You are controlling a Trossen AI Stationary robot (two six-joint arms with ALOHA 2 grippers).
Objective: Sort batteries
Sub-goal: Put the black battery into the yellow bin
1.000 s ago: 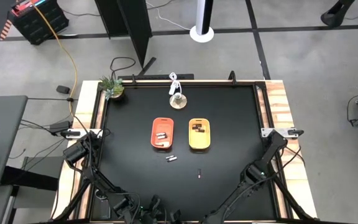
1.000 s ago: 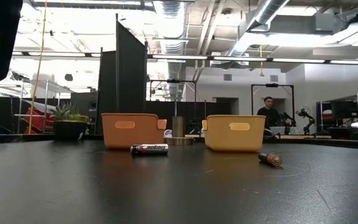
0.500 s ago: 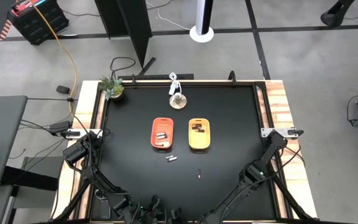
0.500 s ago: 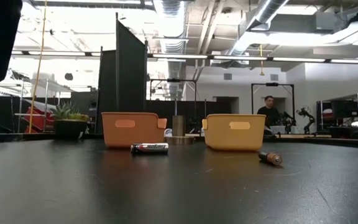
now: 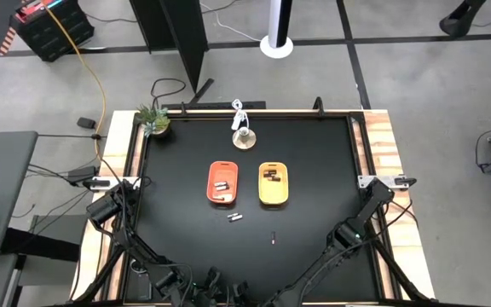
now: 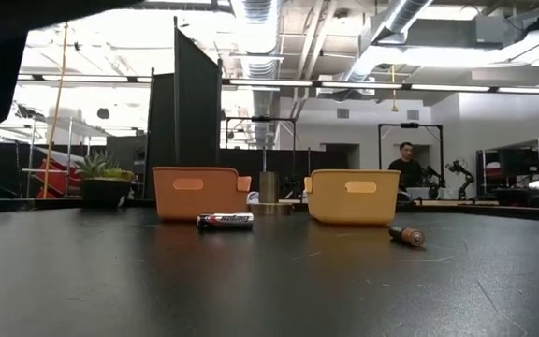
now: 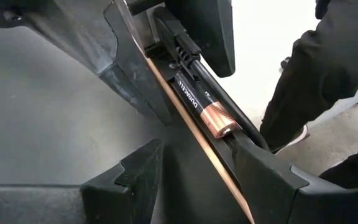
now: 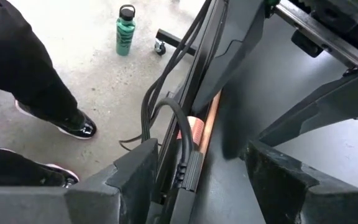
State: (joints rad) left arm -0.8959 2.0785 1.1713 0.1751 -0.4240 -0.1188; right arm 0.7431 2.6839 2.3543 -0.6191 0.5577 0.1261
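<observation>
Two batteries lie on their sides on the black table: a dark one with reddish marks in front of the orange tray, and a copper-ended one nearer the table's near edge. More batteries lie in the orange tray and in the yellow tray. Both arms are folded at the near edge. My left gripper is open; past it a dark, copper-ended battery lies in a channel by the table's edge. My right gripper is open over cables.
A potted plant stands at the far left corner and a small metal cylinder at the far edge. A person's dark trouser legs and shoes stand close behind the near edge. A green bottle is on the floor.
In the low view the dark blurred arm part at the upper left has shifted and now spreads along the top. The trays and batteries lie where they were.
</observation>
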